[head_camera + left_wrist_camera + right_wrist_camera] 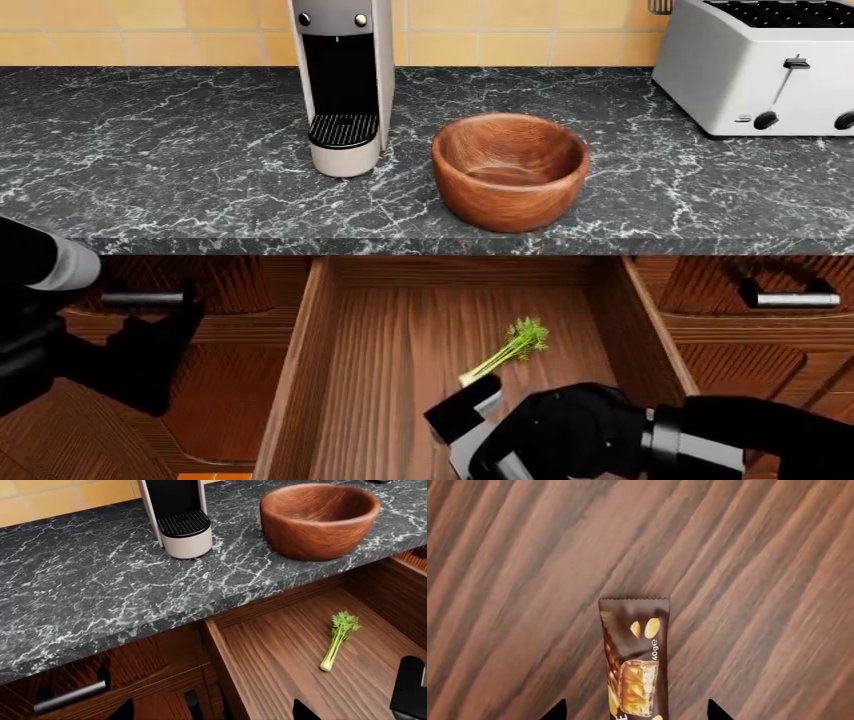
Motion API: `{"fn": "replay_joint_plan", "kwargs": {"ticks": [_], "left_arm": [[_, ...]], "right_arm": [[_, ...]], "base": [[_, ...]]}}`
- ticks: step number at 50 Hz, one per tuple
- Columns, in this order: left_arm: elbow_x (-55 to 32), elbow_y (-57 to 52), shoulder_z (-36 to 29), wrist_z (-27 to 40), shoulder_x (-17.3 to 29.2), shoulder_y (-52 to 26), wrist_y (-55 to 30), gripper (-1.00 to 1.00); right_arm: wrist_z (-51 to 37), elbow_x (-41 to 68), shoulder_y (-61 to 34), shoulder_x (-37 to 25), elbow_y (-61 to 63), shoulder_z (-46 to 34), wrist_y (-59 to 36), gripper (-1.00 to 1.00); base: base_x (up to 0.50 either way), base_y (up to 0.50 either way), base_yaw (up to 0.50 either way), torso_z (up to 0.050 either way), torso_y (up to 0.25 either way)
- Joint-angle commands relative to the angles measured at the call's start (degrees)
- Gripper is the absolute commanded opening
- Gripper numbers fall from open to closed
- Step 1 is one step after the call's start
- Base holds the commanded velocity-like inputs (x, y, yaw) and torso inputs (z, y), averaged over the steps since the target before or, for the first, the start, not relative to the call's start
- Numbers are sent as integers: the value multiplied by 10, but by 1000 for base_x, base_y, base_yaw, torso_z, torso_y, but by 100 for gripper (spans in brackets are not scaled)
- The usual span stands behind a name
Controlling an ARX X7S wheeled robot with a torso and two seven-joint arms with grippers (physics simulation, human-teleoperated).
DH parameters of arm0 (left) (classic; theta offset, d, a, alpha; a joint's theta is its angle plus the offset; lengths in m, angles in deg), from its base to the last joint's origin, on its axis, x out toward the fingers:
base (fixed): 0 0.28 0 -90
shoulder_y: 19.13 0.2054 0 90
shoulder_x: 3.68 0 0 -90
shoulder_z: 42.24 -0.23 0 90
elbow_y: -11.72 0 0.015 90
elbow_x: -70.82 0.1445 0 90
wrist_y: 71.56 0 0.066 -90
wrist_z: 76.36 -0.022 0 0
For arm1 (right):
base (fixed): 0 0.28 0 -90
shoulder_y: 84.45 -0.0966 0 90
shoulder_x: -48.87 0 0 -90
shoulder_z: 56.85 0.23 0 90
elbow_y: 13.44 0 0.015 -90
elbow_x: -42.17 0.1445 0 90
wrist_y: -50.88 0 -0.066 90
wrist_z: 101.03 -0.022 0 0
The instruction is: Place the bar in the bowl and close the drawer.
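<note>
Here the right tool (634, 715) hangs released over the bar (634, 660), which lies flat on the floor of the open drawer (300, 380) near its front, apart from the celery (507, 350). A flat wrapper could slip from a shallow pinch before reaching the bowl (510, 170) on the table (160, 150). The left tool (213, 715) also looks released.

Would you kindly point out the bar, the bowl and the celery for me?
Bar (635, 657): right wrist view, middle of the wrapper.
Bowl (511, 205): head view, front outer wall.
Celery (511, 346): head view, on the stalk just below the leafy top, lying in the open drawer.
</note>
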Motion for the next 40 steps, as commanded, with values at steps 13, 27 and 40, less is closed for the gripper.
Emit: {"fn": "replay_joint_plan", "kwargs": {"ticks": [13,27,40], "left_arm": [[8,3,-4,-1,-6,-3,-5,100],[5,1,-5,1,-7,-7,-7,100],[7,2,-5,2,-9,-7,-9,100]], "right_arm": [[46,-35,15,17,-38,-13,1,100],[72,-51,21,24,-57,-19,1,100],[74,-54,26,21,-49,-15,9,-100]], "base": [[0,0,0,0,0],[0,0,0,0,0],[0,0,0,0,0]]}}
